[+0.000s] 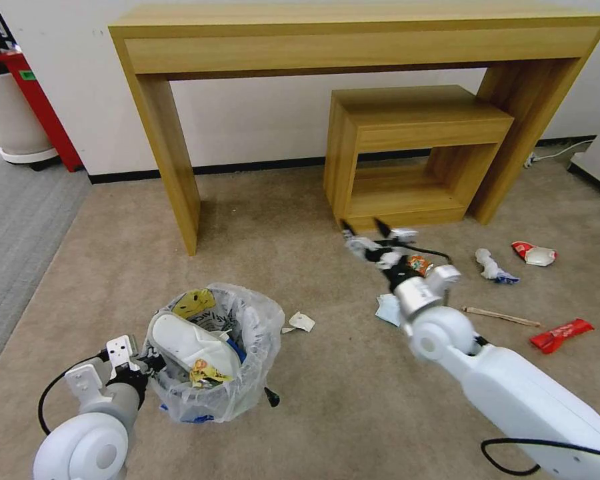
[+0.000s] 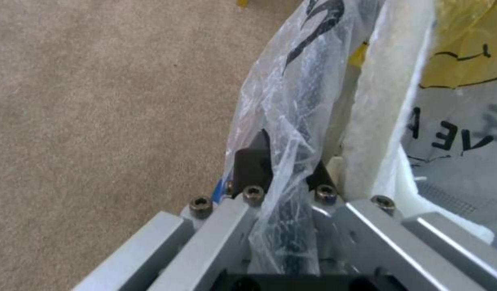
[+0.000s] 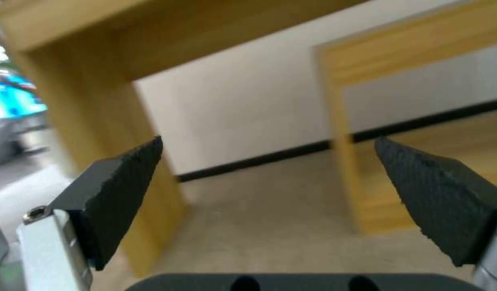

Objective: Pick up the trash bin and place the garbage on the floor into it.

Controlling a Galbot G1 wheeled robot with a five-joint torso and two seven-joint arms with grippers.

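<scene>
Pinching the near-left rim of the trash bin (image 1: 210, 373), my left fingers (image 2: 251, 167) are closed on its wall with the clear bag (image 2: 291, 121) bunched between them; the left gripper (image 1: 143, 367) sits at the bin's left side, near me on the carpet (image 1: 280, 220). The bin stands upright at the near left, mouth up, already holding a white slipper (image 1: 190, 343) and yellow wrappers (image 1: 193, 303).

My right fingers (image 3: 127, 190) are spread wide and hold nothing. The right gripper (image 1: 365, 230) hangs over the carpet just in front of the small wooden shelf (image 1: 413, 133) under the desk (image 1: 353, 33), pointing far and slightly left, away from me.

By my reckoning I am between pickups, with the bin in hand and the right arm free. Litter lies around and to the right of that arm: a crushed can (image 1: 419, 265), a blue mask (image 1: 387, 310), a wooden stick (image 1: 501, 316), a red wrapper (image 1: 561, 334), crumpled paper (image 1: 490, 263) and a scrap (image 1: 301, 322) beside the bin. The stick's long axis runs left to right, tilting slightly nearer on the right. The next move calls for turning the right fingers down toward one piece.
</scene>
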